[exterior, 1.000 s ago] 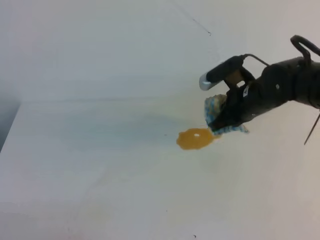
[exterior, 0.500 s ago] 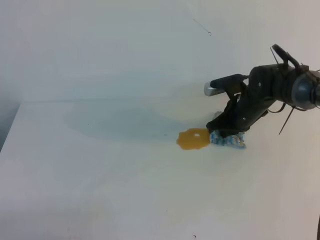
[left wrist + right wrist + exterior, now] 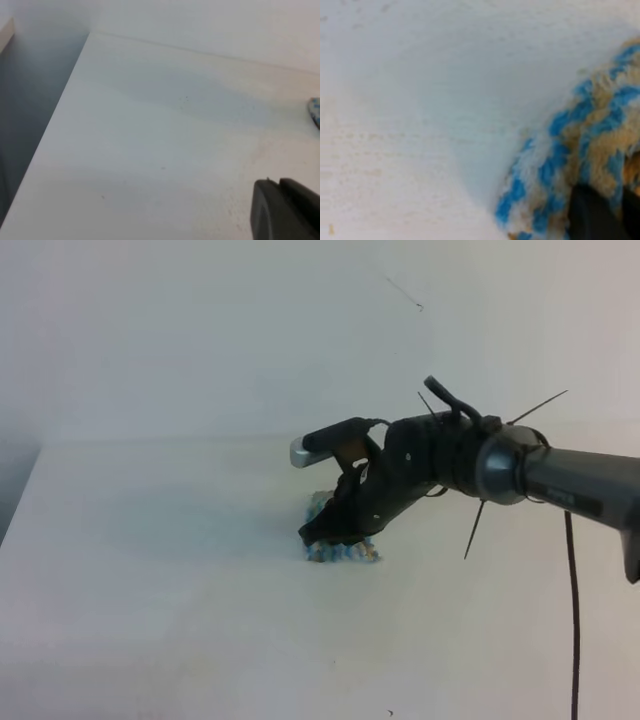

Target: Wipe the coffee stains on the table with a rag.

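Table (image 3: pixel 150 590): plain white top, fills most of the high view, with a few tiny dark specks. Its left edge drops off to a dark grey gap, which the left wrist view also shows. Pale wall (image 3: pixel 200 330) behind it, with one thin dark mark high up.

Right arm (image 3: pixel 560 480) comes in from the right edge of the high view, dark grey and black, with a black cable hanging below it and thin cable-tie ends sticking out. A black bar with a silver end sits above the wrist.

Right gripper (image 3: pixel 335 530) is down at the table surface near the middle, jaws clamped on the rag (image 3: pixel 340 548). The rag is bunched under the tips and lies flat on the table. Blue, white and tan stripes show at the left and lower edges; the rest is hidden by the gripper. In the right wrist view the rag sits at lower right, fuzzy pile, dark finger (image 3: pixel 592 212) pressed into it.

Left gripper: only a dark corner of it shows at the lower right of the left wrist view, so I can't tell whether it's parted or closed.

Coffee stains: no amber puddle visible on the bare table in any view. A few faint tan flecks (image 3: pixel 331 230) at far left of the right wrist view.

No readable brand, label or writing anywhere.
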Controlling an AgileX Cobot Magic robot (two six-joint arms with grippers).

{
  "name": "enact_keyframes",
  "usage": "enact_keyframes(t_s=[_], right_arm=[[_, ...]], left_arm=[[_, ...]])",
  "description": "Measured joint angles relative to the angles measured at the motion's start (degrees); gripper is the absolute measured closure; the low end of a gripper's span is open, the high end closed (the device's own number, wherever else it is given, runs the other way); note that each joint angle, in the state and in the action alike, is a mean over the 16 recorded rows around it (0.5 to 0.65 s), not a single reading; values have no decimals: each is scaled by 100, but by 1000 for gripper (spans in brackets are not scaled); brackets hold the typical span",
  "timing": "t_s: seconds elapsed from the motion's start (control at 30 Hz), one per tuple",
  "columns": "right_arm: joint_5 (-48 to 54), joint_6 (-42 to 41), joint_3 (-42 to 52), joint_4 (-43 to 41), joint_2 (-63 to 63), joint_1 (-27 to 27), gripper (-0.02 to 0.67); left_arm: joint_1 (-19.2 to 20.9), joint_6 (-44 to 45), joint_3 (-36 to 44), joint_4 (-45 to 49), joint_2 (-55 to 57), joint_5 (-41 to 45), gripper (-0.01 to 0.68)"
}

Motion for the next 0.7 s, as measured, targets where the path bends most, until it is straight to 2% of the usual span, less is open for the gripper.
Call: enact_keyframes(t_s=[0.13, 0.4, 0.57, 0.7], right_arm=[[113, 167, -85, -421, 51, -48, 652], [468, 524, -161, -1024, 90, -594, 652], [537, 488, -167, -788, 123, -741, 652], [528, 300, -213, -324, 197, -578, 652]], left_arm=[[0, 2, 0, 0, 0, 0, 674], [-1, 6, 31, 1, -19, -11, 674], [-1, 9, 47, 1, -29, -17, 674], [-1, 11, 47, 1, -29, -17, 674]])
